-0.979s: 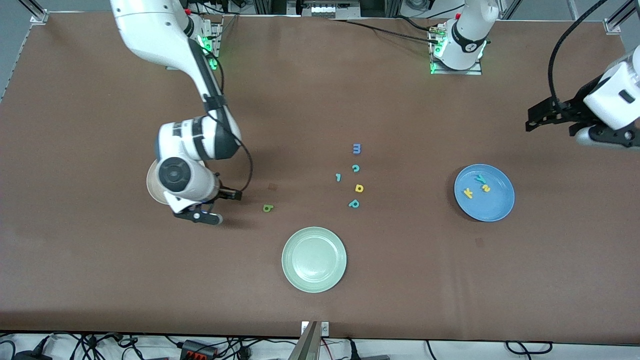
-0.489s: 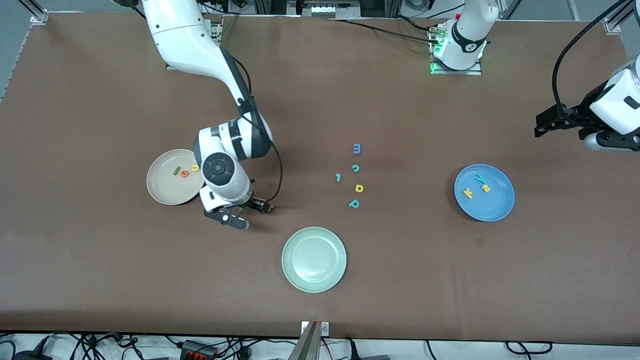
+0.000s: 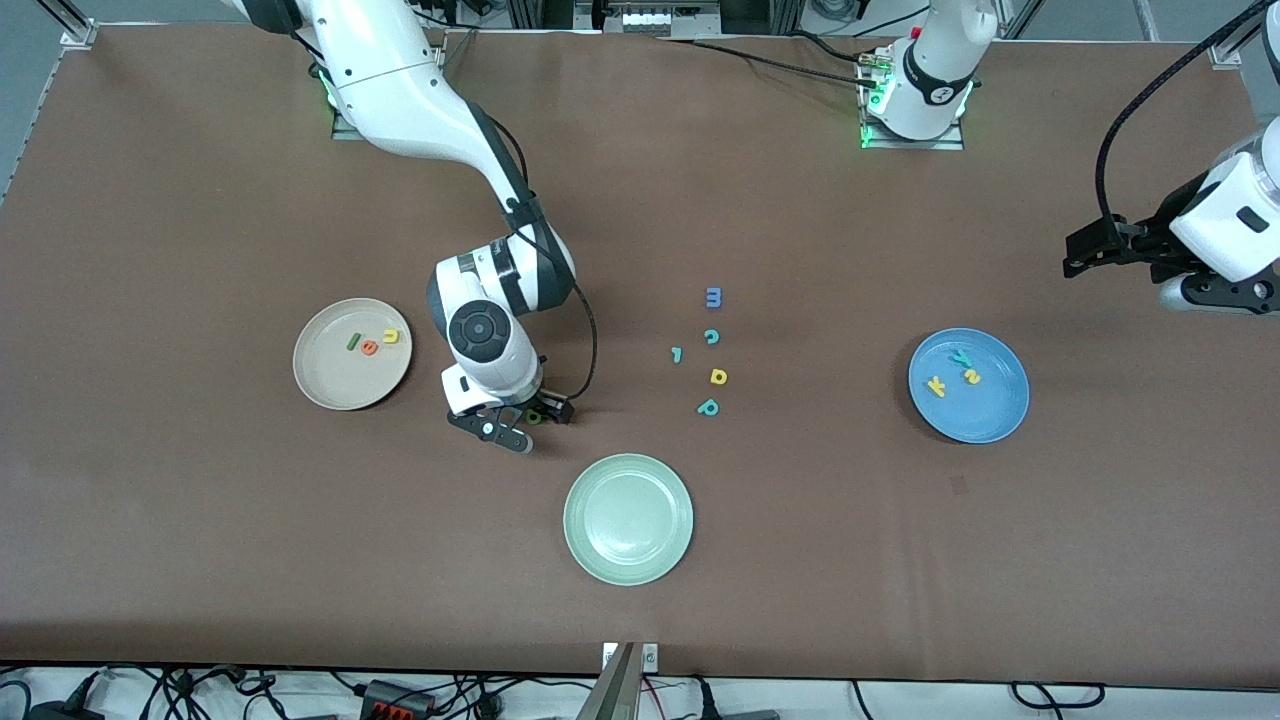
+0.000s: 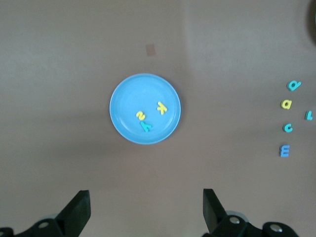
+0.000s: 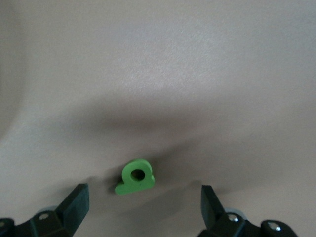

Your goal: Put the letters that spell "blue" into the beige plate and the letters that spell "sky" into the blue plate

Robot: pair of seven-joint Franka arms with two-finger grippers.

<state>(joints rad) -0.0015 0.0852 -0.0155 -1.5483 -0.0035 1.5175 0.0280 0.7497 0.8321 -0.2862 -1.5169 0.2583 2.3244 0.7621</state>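
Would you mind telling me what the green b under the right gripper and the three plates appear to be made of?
The green b looks like soft foam: thick, matte, with rounded die-cut edges. It lies on the table between the right gripper's open fingers. The beige plate, blue plate and pale green plate look like matte plastic or melamine, uniform in colour with a dull sheen; ceramic cannot be ruled out.

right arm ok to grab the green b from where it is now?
Probably yes. The right gripper is open right above the green b, which lies flat on the bare table with a finger on either side of it. No other letter or plate is close by.
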